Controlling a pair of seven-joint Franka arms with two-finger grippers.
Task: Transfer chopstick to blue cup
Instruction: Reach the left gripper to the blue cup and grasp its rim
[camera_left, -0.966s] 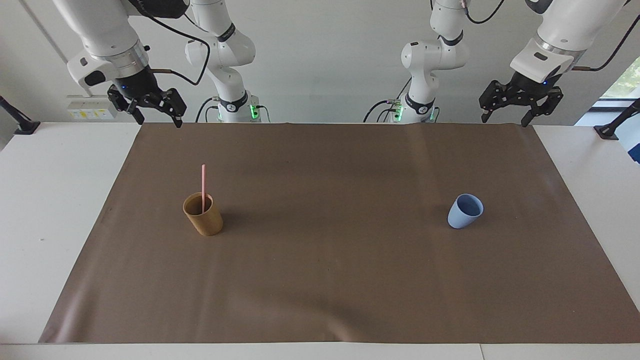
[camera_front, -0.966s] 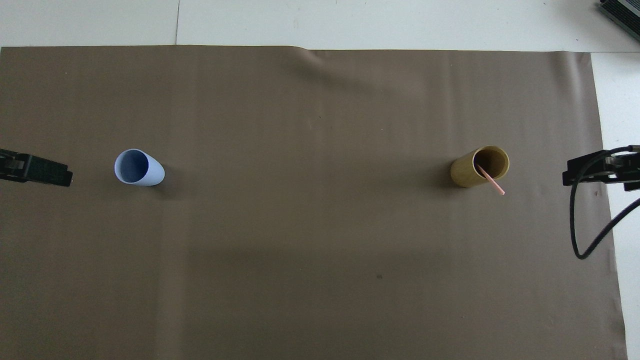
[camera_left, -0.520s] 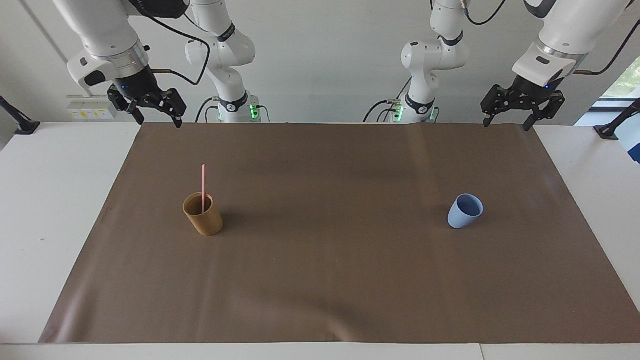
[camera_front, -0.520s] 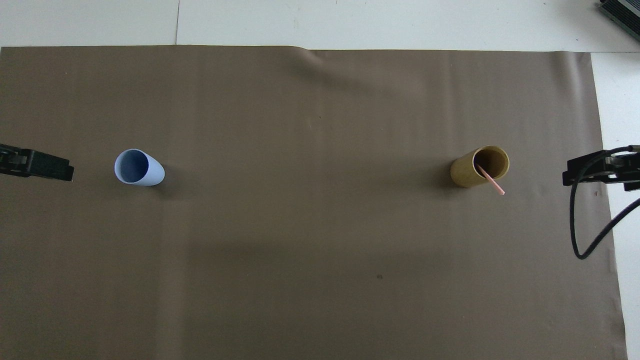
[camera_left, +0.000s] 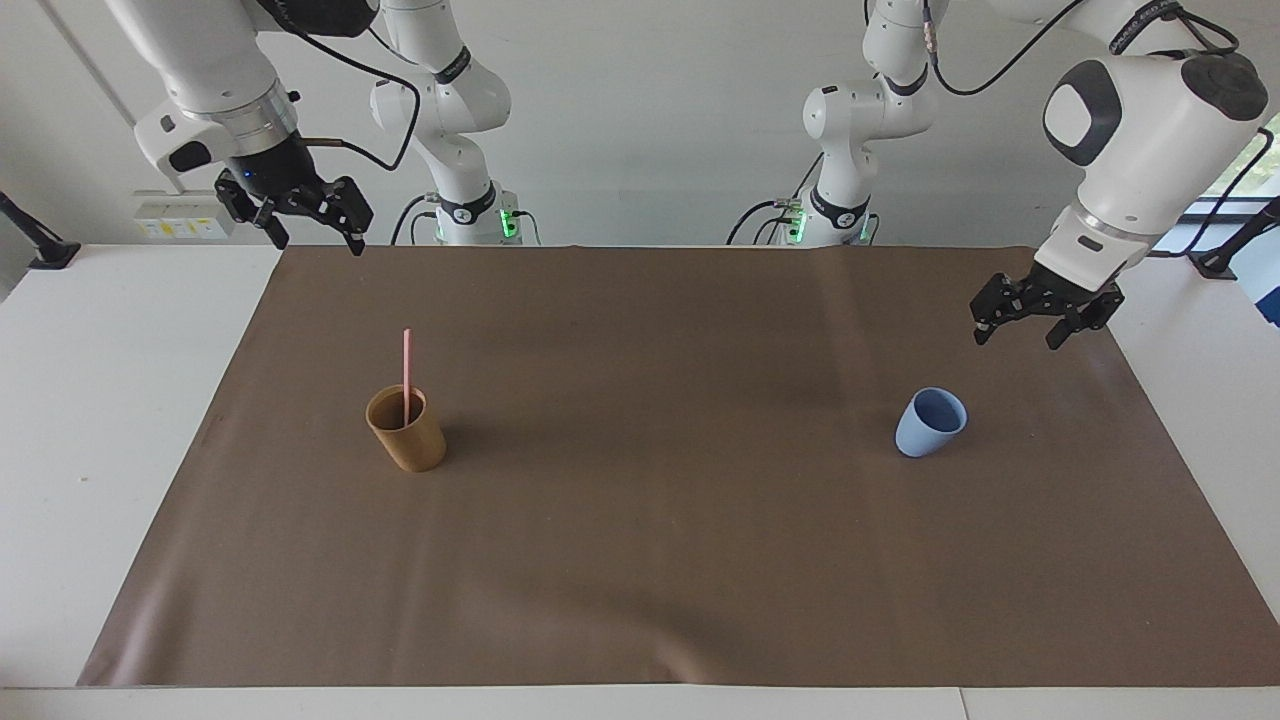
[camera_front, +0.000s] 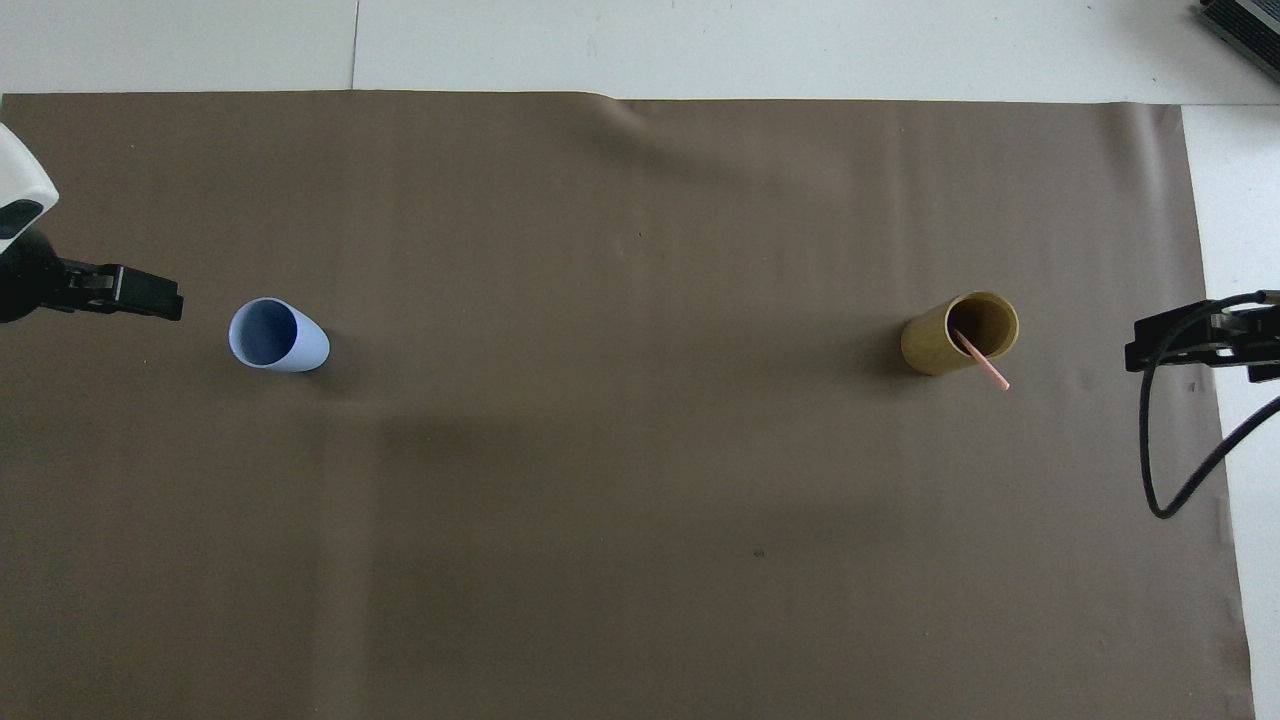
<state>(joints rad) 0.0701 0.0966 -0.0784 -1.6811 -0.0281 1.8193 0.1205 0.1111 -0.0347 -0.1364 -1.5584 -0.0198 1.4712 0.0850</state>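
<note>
A brown mat (camera_left: 640, 560) covers most of a white table (camera_left: 100, 400), with a pale wall behind the two arms. Take the brown cup (camera_left: 407, 430) as the landmark: it stands on the mat toward the right arm's end, and the chopstick (camera_left: 406, 375) stands in it, leaning on the rim with its upper half sticking out. The blue cup (camera_left: 930, 422) stands well apart from the brown cup, toward the left arm's end, at about the same distance from the robots.

The task looks barely started, as nothing is held. The right gripper (camera_left: 305, 225), fingers spread wide, hangs over the mat's corner, well apart from the chopstick. The left gripper (camera_left: 1035, 325), also wide open, hovers near the blue cup. The next move probably calls for the left gripper to come down to the blue cup and grasp it.
</note>
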